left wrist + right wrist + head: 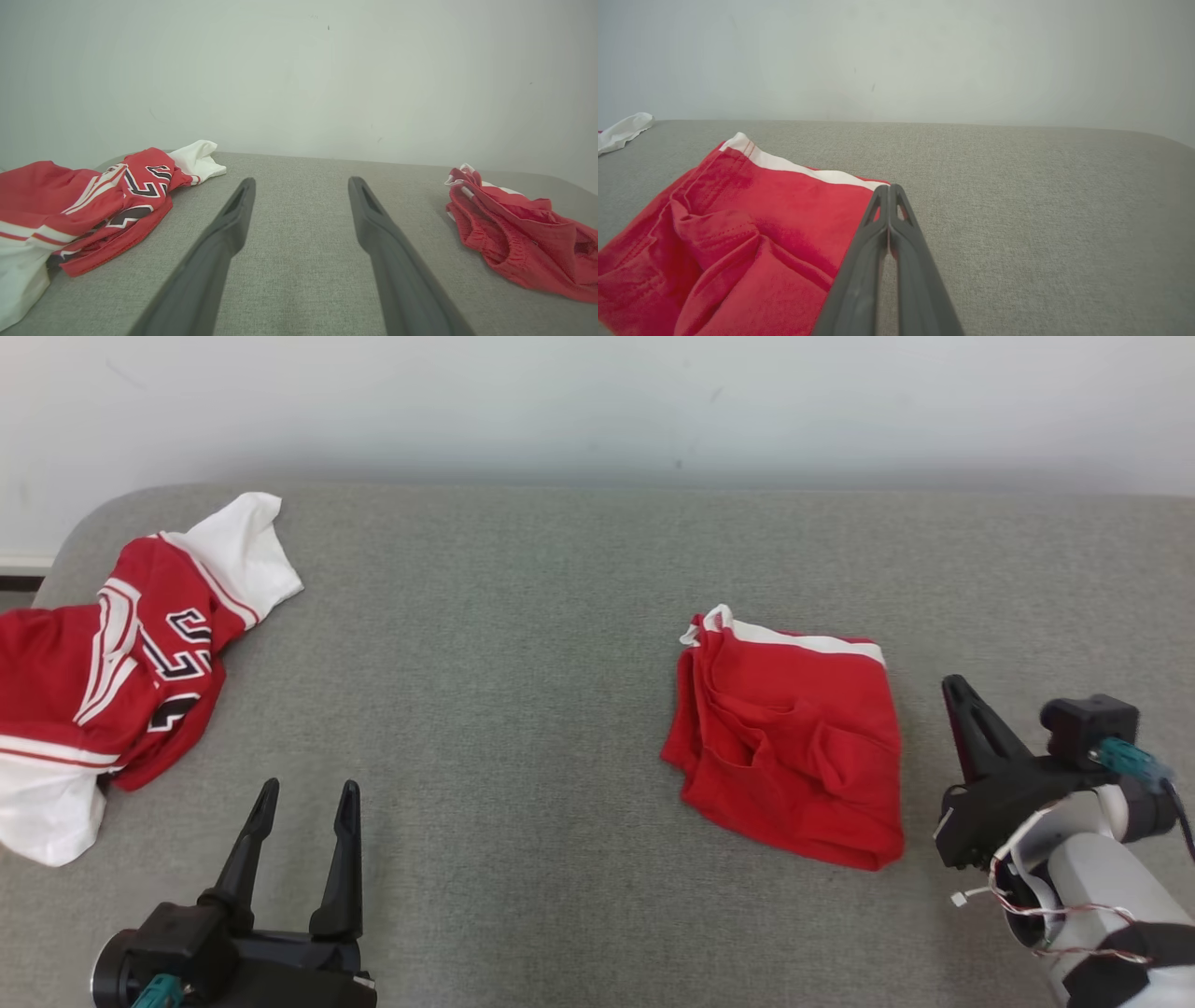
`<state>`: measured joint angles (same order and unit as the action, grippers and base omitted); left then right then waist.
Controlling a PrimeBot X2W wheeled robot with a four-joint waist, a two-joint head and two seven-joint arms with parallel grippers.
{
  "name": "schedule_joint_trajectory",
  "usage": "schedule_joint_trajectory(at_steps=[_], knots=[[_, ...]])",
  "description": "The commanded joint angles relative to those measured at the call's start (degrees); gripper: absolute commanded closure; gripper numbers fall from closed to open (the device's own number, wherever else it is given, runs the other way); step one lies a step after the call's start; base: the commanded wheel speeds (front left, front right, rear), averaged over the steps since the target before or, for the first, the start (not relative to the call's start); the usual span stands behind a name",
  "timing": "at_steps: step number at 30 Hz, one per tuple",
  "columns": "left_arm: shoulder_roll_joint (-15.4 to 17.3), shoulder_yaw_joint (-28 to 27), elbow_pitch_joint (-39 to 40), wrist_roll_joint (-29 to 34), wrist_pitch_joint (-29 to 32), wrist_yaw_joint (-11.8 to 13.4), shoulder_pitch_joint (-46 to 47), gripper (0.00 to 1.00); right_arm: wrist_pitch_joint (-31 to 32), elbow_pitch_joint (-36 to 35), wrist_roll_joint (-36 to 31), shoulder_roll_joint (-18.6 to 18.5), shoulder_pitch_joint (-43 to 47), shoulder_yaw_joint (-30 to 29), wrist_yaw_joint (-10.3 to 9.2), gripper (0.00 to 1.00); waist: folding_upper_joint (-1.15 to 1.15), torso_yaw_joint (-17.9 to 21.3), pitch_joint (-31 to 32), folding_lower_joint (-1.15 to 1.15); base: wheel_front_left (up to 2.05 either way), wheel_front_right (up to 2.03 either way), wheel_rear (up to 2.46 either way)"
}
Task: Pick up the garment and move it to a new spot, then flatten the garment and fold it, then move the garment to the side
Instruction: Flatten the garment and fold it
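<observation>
This looks like a bare test room or lab set-up, though that cannot be told for certain. A plain off-white wall with a few small scuffs runs across at 12 o'clock. Against it stands a grey fabric-covered surface with rounded corners. Two sports garments lie on it: a red-and-white jersey at 9 o'clock and red shorts at 3 o'clock. Loose wiring on a pale forearm at 4 o'clock suits a lab rig.
</observation>
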<state>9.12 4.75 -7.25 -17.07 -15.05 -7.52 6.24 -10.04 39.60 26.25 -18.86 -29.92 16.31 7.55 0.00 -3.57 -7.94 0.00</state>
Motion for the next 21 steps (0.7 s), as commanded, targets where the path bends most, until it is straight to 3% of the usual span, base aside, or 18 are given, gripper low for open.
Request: schedule_joint_trajectory(at_steps=[1,10,21], knots=[[0.3,0.0,0.1,0.1,-0.2,0.1,0.5,0.0,0.1,1.0,-0.5,0.4,-0.9,0.4,-0.14,1.0,0.0,-0.9,-0.6,0.0,0.0,0.0,0.0],[0.1,1.0,-0.6,-0.6,-0.2,0.1,2.0,0.0,-0.8,12.4,-2.0,2.6,-6.0,6.3,-0.14,1.0,0.0,-4.3,-1.7,0.0,0.0,0.0,0.0],[-0.2,0.8,-0.8,-0.7,-0.2,0.1,2.2,0.0,-4.6,12.5,2.7,6.7,-4.5,14.2,-0.14,1.0,0.0,-5.9,-1.4,0.0,0.0,0.0,0.0]])
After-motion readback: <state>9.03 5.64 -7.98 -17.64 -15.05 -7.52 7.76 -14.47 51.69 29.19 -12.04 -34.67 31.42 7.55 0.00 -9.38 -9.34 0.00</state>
